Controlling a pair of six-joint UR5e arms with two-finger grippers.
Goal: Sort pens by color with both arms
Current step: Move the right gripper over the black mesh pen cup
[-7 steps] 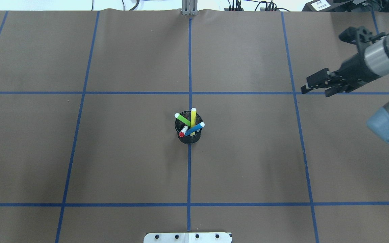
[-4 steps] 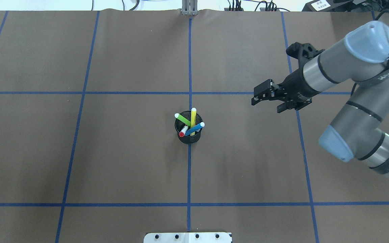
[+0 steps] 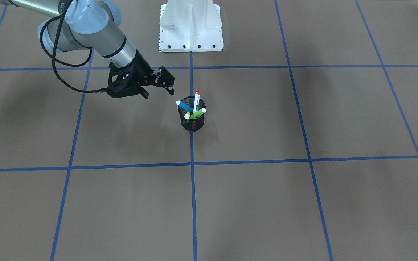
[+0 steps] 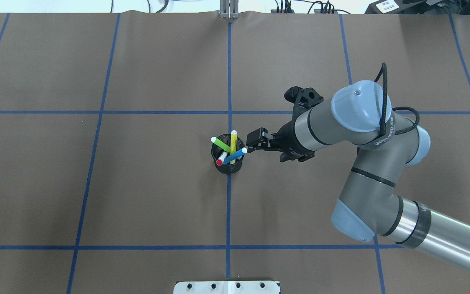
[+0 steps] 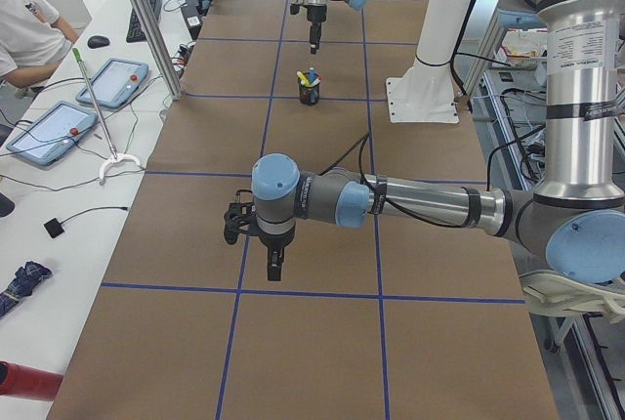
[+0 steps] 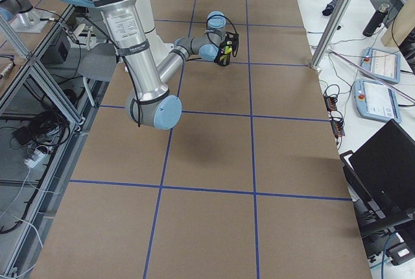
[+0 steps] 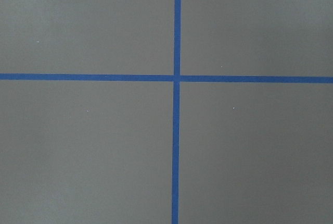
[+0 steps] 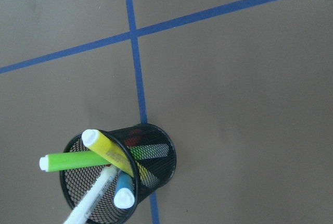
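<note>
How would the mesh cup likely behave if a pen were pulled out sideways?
The cup probably tips or slides easily: it looks like light, narrow wire mesh standing loose on the table. The pens lean on its rim, so a sideways pull on the blue pen would likely lever it over.

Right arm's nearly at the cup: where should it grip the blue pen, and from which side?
I'd take the blue pen by its upper barrel, just below the pale end. That end leans past the mesh cup toward the right gripper and stands free, so come down from that side, jaws across the barrel.
</note>
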